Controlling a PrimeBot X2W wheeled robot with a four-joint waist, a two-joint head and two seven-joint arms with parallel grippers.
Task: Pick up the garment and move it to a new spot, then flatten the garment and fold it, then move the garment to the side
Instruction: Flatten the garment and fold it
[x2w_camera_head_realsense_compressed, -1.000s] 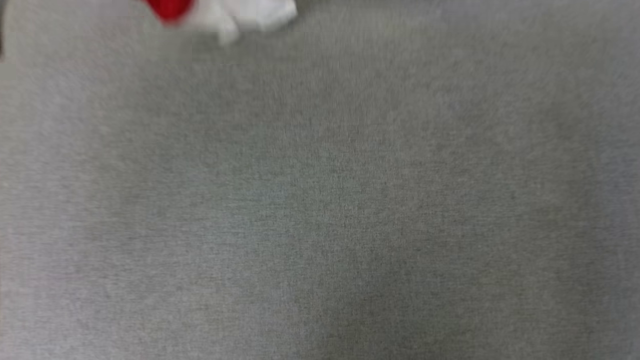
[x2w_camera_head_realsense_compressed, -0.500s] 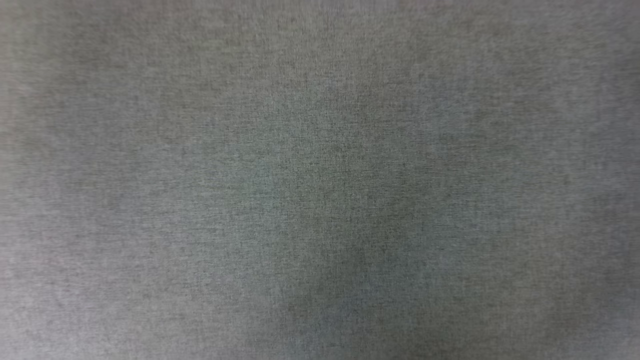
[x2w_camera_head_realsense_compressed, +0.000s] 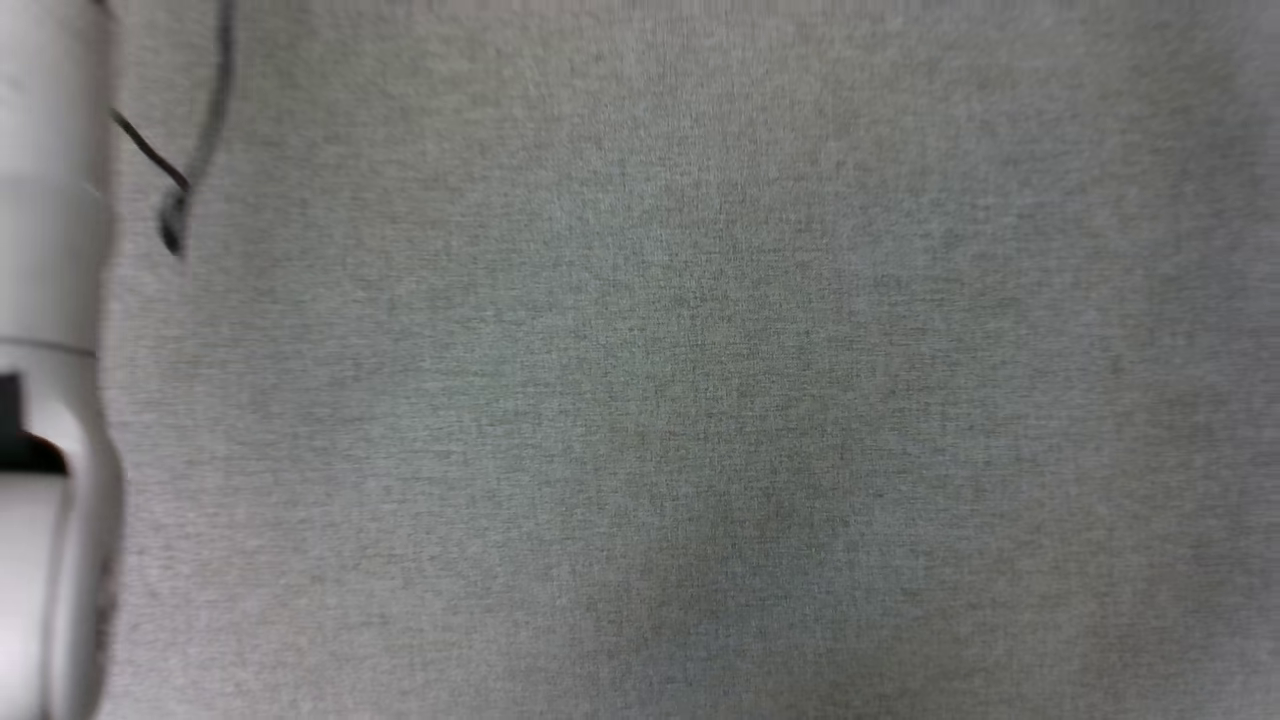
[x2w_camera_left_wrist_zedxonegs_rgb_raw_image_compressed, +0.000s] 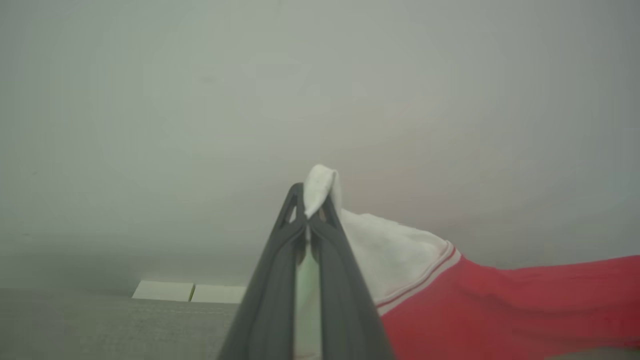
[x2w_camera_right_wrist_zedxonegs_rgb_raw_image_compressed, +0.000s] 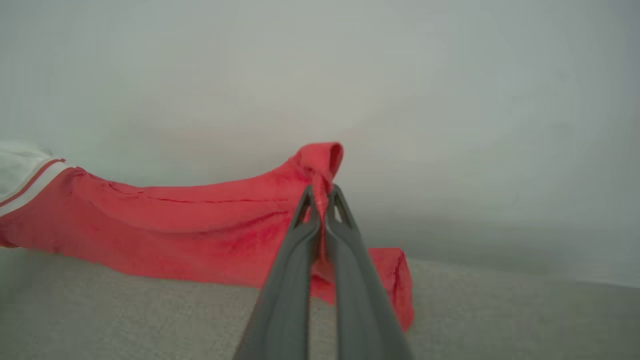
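Garment (x2w_camera_left_wrist_zedxonegs_rgb_raw_image_compressed: 500, 305) strung between two pincers, over the bench

At the left, the left pincer (x2w_camera_left_wrist_zedxonegs_rgb_raw_image_compressed: 312, 212) is pressed together on a tuck of the white sleeve (x2w_camera_left_wrist_zedxonegs_rgb_raw_image_compressed: 395, 255), with a nub of cloth poking out past the tips. From there the cloth runs off to that pincer's right, white giving way to striped trim and then to red. At the far end the right pincer (x2w_camera_right_wrist_zedxonegs_rgb_raw_image_compressed: 322, 200) pinches a bunched red edge. The cloth runs away to its left, and a loose flap hangs below the tips toward the bench (x2w_camera_right_wrist_zedxonegs_rgb_raw_image_compressed: 150, 320). So the long axis lies straight from one pincer to the other, each arm holding its own end, neither nearer. The span sags a little in the middle; whether its lower edge touches the bench I cannot tell. In the head view a pale forearm (x2w_camera_head_realsense_compressed: 50, 300) and a dark cable (x2w_camera_head_realsense_compressed: 200, 150) stand at the left over the grey bench. This looks like the carry to the new spot; the lay-down will need both ends lowered level and kept apart
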